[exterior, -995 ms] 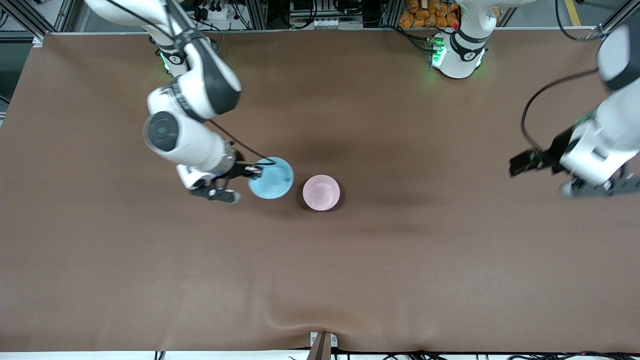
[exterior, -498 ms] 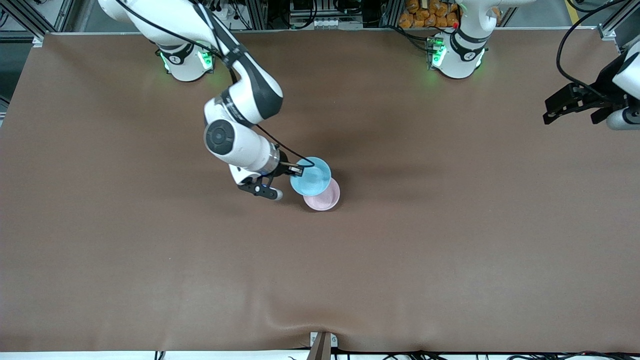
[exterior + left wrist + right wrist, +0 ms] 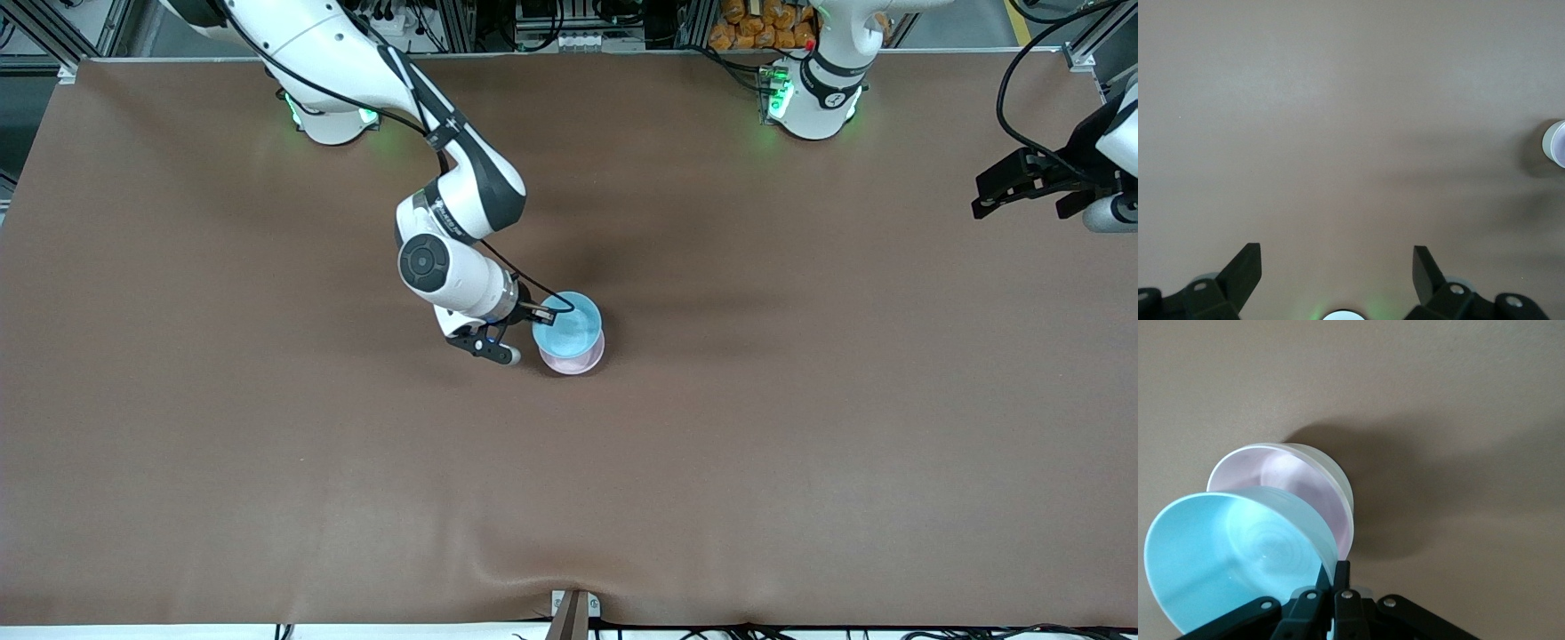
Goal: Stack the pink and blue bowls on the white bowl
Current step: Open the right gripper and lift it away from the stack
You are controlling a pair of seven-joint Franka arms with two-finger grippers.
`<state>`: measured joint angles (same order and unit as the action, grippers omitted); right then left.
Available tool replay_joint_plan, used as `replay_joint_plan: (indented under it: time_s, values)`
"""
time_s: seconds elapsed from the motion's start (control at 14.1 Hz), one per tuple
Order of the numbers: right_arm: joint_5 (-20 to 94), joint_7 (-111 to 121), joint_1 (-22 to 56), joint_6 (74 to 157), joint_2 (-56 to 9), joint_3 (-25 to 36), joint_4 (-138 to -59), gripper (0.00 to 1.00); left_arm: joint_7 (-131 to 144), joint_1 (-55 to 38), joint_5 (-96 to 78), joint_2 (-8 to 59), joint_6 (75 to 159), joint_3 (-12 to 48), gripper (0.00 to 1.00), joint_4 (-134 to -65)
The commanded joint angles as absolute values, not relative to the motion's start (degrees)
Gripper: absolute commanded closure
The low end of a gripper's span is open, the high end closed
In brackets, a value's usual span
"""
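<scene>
While my right gripper pinches the blue bowl's rim, it hangs over the pink bowl mid-table.
I should centre it, level it, then lower gently; my left gripper waits wide open.

The blue bowl and pink bowl look smooth and glossy; the brown table cover is matt.

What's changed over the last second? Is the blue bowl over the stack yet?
The right gripper, jaws shut on the blue bowl rim, carried it toward the left arm's end of the table; it now hangs over the pink bowl, not yet released. The left gripper, jaws open, pulled back toward its base. The pink bowl stayed put in the white bowl.
</scene>
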<state>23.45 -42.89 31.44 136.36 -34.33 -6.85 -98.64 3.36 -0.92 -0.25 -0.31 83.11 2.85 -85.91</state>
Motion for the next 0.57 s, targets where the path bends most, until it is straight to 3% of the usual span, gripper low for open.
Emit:
replay_joint_plan:
  time_s: [0.0,0.21,0.28,0.36,0.5]
  values:
    - [24.8,-43.6,32.9,137.7,-35.9,-6.1,-97.1,1.00,1.8,-1.1,-0.8,-0.9,82.6,2.6,0.00,-86.5]
    - [24.7,-43.5,32.8,138.4,-36.5,-6.1,-97.0,1.00,1.3,-0.8,-0.9,-0.7,82.6,2.6,0.00,-86.5]
    - [24.6,-43.3,32.4,138.1,-36.2,-6.1,-96.9,0.68,1.8,-1.2,-0.8,-0.7,82.5,2.6,0.00,-86.3]
    - [24.7,-43.5,32.0,137.6,-35.9,-5.9,-96.8,0.01,1.8,-1.1,-0.9,-0.5,82.6,2.6,0.00,-86.2]
    - [24.4,-43.8,31.6,135.5,-34.3,-5.7,-96.9,0.00,1.8,-1.3,-0.8,-0.1,82.6,2.6,0.00,-86.1]
